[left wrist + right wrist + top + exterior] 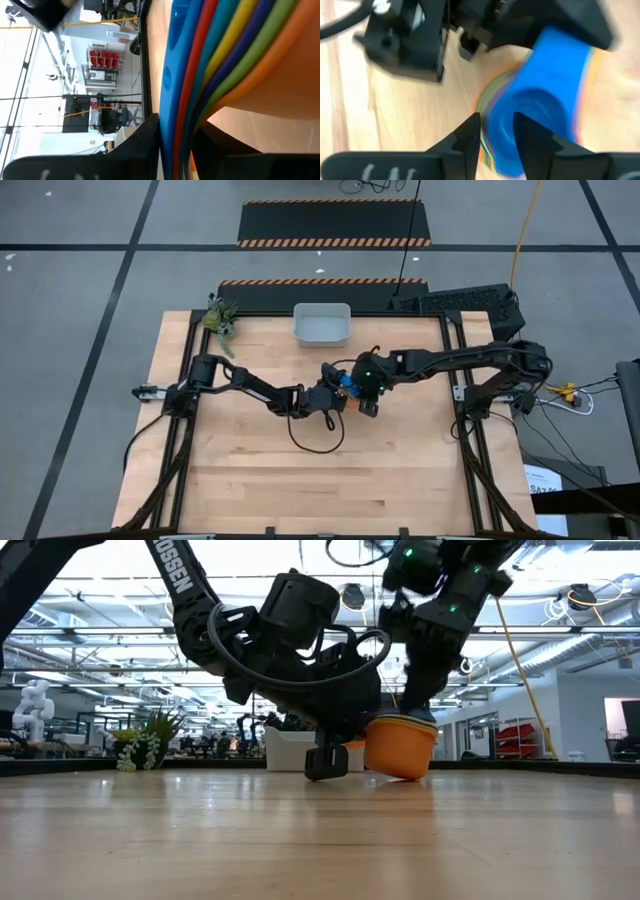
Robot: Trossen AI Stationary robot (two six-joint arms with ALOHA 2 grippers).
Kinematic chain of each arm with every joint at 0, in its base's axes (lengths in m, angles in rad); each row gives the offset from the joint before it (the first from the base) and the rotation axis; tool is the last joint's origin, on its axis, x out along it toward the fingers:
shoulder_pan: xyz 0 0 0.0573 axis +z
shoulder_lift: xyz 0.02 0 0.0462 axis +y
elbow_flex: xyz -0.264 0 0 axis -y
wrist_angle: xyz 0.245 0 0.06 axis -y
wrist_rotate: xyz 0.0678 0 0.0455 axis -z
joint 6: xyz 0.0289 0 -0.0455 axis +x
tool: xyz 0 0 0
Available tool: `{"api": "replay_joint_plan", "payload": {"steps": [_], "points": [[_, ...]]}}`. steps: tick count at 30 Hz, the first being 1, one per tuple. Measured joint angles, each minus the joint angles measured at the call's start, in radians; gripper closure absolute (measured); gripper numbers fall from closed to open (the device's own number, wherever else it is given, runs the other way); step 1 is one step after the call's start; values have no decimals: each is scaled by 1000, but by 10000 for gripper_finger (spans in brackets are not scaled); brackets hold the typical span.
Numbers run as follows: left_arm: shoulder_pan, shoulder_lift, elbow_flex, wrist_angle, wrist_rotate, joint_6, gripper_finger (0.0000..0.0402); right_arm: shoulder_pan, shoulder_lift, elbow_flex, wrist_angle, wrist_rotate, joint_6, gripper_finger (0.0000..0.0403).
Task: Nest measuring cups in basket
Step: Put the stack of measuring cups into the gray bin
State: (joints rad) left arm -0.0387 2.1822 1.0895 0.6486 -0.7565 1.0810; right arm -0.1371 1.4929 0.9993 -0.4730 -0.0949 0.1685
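Observation:
The measuring cups sit nested in one stack, orange outermost and blue innermost, at the table's middle. The stack tilts in the low view. My left gripper reaches in from the table's left and is shut on the stacked handles. My right gripper comes down from the right. One of its fingers is inside the blue cup and the other outside the stack's rim, with a gap between them. The pale basket stands apart at the far edge. My left gripper pinches the stack of handles between its two fingers, one on the blue side and one on the orange side. The fingers come nearly level from the table's left, along the handles. The stack tilts low at the table; whether it rests there, I cannot tell. My right gripper stands astride the stack's rim; whether a finger touches it, I cannot tell.
A small green plant stands at the far left corner. A black cable loops in the air near the left gripper. Bare wood lies toward the near edge and between the cups and the basket.

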Motion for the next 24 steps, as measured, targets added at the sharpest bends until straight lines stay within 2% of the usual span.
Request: {"api": "replay_joint_plan", "payload": {"steps": [7,13,20,24], "points": [[2,-20,-3,-12,-6,-47,315,41,-106,1,-105,132,-59,219],[12,-98,-6,-181,6,-196,315,130,-188,-47,-93,312,-120,177],[40,-243,-6,-438,9,-422,316,224,-291,-177,-14,639,-125,161],[51,-316,-6,-490,-16,-448,316,238,-354,-272,54,746,-103,161]]}}
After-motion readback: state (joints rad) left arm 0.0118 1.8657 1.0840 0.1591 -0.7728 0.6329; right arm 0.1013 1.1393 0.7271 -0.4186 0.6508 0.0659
